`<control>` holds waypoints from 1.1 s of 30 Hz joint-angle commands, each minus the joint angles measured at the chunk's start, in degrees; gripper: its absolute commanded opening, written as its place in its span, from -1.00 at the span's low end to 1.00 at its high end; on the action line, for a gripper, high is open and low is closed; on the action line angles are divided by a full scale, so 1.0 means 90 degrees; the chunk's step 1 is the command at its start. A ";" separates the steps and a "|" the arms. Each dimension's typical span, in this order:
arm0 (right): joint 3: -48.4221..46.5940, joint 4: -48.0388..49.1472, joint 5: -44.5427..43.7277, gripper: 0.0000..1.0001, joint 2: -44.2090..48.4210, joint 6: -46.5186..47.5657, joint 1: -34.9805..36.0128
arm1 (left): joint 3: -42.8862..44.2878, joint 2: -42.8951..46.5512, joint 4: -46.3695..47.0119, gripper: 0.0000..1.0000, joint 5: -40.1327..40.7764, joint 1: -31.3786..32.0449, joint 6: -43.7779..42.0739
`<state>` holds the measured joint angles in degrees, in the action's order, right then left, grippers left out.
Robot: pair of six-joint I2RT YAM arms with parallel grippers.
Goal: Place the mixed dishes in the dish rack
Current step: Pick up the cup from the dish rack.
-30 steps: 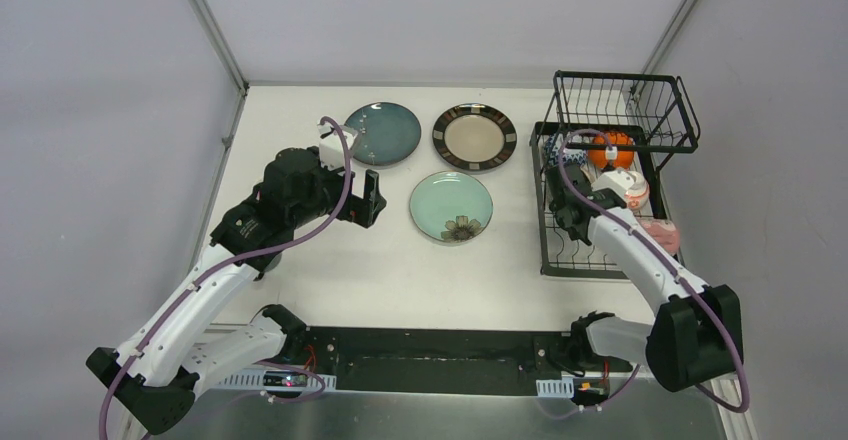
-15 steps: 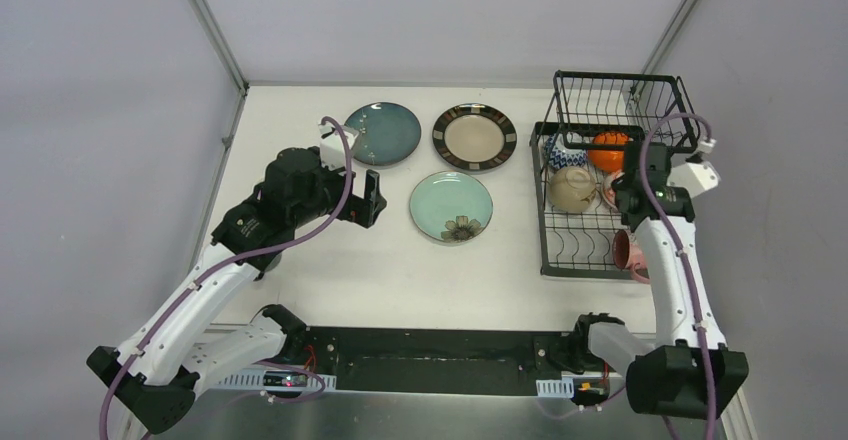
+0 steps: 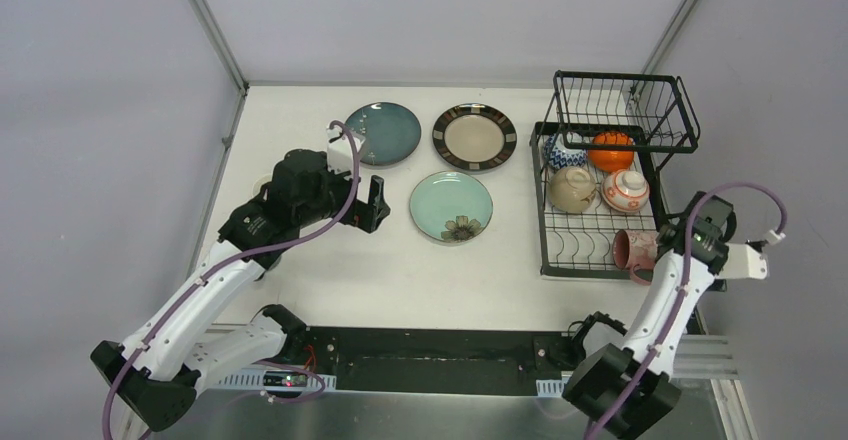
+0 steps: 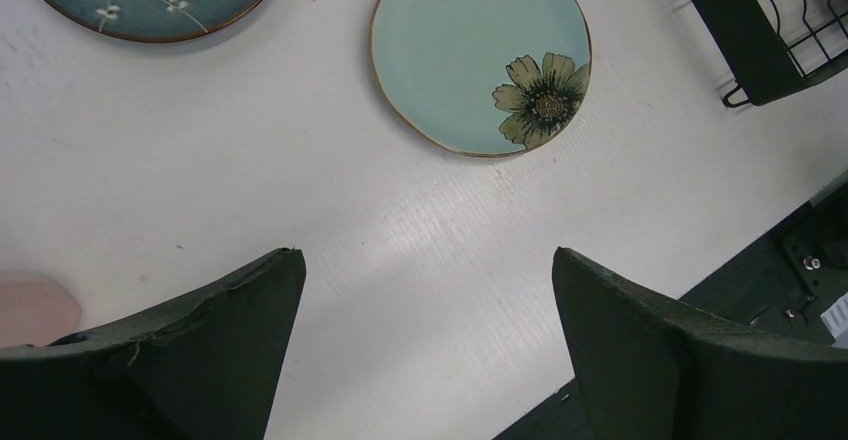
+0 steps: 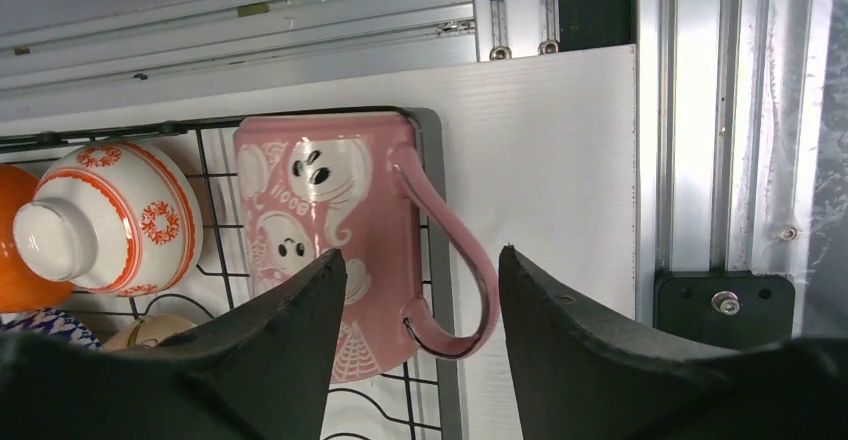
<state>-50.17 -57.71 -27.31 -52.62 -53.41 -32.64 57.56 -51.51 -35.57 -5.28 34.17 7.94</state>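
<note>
Top external view: the left gripper (image 3: pixel 375 203) hangs spread wide over the desk (image 3: pixel 330 260), holding nothing. The teal plate (image 3: pixel 382 133), beige plate (image 3: pixel 474 137) and mint flower plate (image 3: pixel 451 206) lie flat. The black wire rack (image 3: pixel 545 210) holds a beige bowl (image 3: pixel 573 188), orange bowl (image 3: pixel 611 150) and red-patterned bowl (image 3: pixel 625 191). A pink ghost-printed cup (image 3: pixel 634 249) lies sideways at its near right corner. The right gripper (image 5: pixel 420 254), jaws apart, hovers by the handle.

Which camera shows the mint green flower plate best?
The left wrist view: the mint green plate lies close, its far edge cut off, flower clear. The top external view shows it whole but small; the right wrist view misses it.
</note>
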 commanded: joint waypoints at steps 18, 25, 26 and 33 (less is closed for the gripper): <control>0.1273 0.0812 0.1463 -0.02 0.0909 0.0364 -0.0929 | -0.0040 -0.0001 0.0267 0.98 -0.0328 0.0051 0.0085; 0.1436 0.0949 0.1491 -0.54 0.0878 0.0389 -0.0934 | -0.0049 0.0079 0.0264 0.98 -0.0267 0.0052 0.0060; 0.1449 0.0964 0.1491 -0.62 0.0885 0.0417 -0.0934 | -0.0055 0.0094 0.0264 0.98 -0.0255 0.0056 0.0050; 0.1203 0.0859 0.1414 -0.97 0.1080 0.0703 -0.0929 | -0.0034 0.0152 0.0262 0.98 -0.0281 0.0051 0.0046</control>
<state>-36.84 -51.86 -13.10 -45.01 -48.18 -40.64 57.19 -51.18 -35.51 -7.77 34.20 8.25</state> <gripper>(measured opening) 0.176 0.991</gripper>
